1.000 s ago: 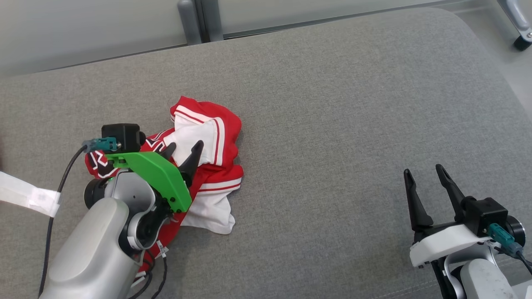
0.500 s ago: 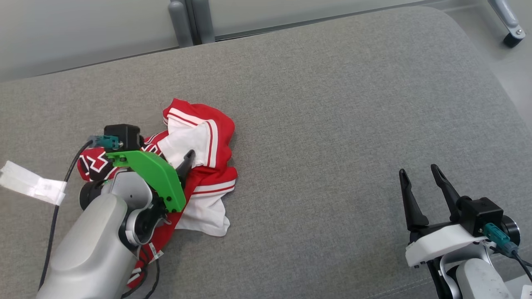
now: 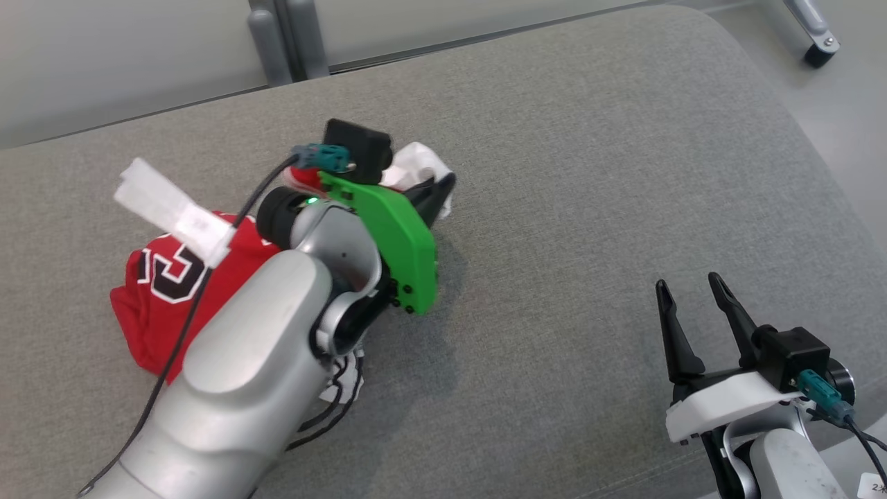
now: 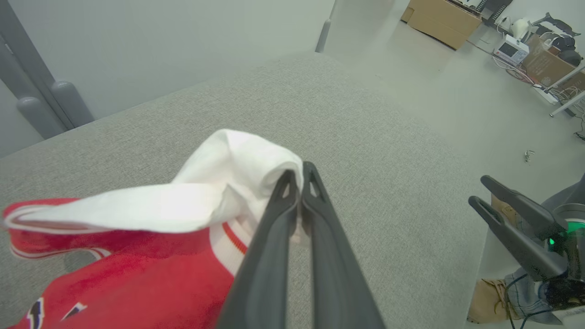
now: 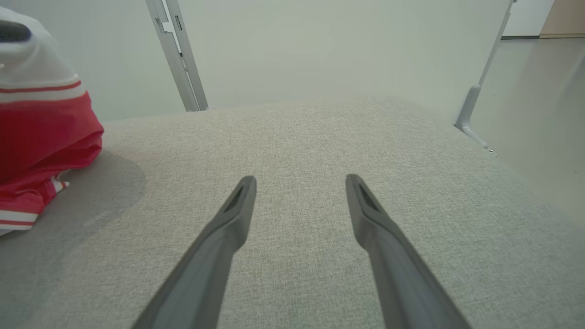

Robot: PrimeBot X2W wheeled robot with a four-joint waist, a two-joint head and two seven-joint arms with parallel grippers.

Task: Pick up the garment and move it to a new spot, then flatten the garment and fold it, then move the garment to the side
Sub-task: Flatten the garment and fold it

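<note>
matt cloth garment (image 3: 149, 305), coarse woven cushion (image 3: 589, 208)

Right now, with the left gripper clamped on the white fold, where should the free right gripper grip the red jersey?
Probably the striped lower edge of the jersey, nearest the open right gripper: come in low along the cushion from that side. The left gripper holds the white fold up, so that edge drapes loose.

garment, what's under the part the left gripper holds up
Under the garment fold pinched by the left gripper: bare grey cushion in shadow. What lies beneath the red heap resting on it is covered.
</note>
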